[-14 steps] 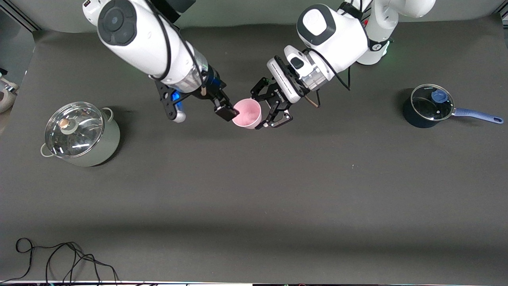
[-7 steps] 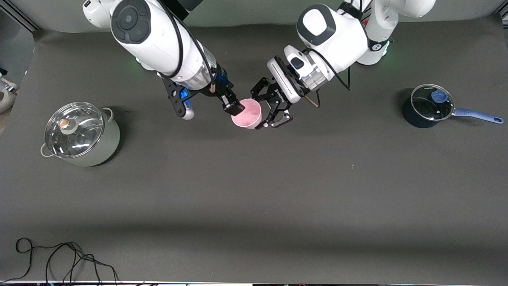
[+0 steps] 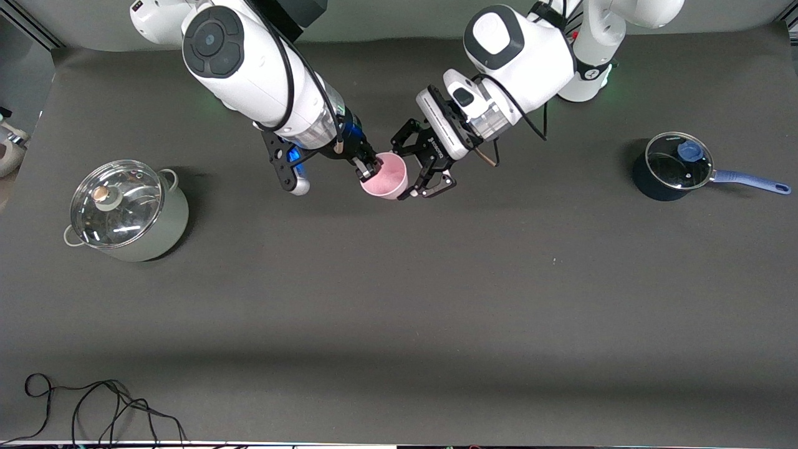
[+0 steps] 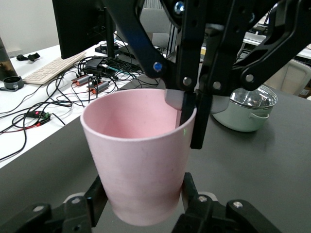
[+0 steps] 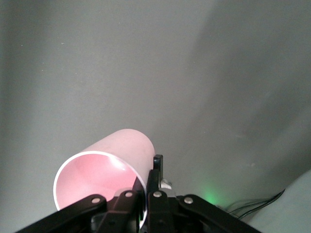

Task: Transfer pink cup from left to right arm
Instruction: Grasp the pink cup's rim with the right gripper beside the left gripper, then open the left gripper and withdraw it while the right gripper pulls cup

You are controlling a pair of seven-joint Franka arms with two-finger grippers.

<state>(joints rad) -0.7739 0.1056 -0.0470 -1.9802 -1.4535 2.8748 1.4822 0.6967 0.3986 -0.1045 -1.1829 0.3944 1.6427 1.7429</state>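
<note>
hanging in the air at upper centre of the front view, the pink cup [image 3: 384, 176] sits between both grippers, mouth up. the left gripper [image 3: 416, 176] clasps its lower body from either side. the right gripper [image 3: 368, 166] has closed its fingers over the rim, one inside the cup and one outside. judging by this, the handover is about midway: both arms grip the cup, and the left one has yet to let go and back away.
</note>
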